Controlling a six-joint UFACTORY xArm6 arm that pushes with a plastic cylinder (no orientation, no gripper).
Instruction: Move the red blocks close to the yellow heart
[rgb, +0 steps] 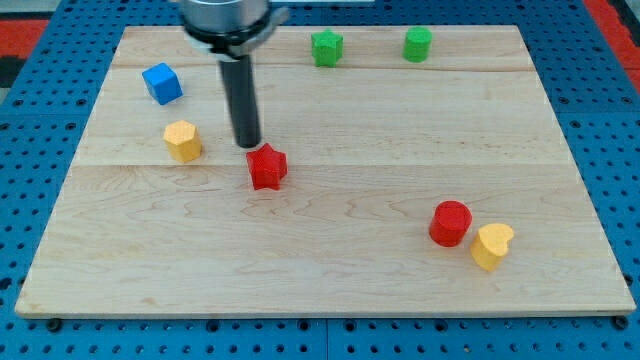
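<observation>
A yellow heart (492, 245) lies at the lower right of the wooden board (330, 270). A red cylinder (450, 222) sits just left of it, touching or nearly touching. A red star (267, 167) lies left of the board's middle. My tip (248, 144) stands just above and left of the red star, very close to its upper left edge.
A yellow hexagonal block (183, 140) lies left of my tip. A blue cube (161, 83) sits at the upper left. A green star (326, 47) and a green cylinder (418, 44) sit along the top edge.
</observation>
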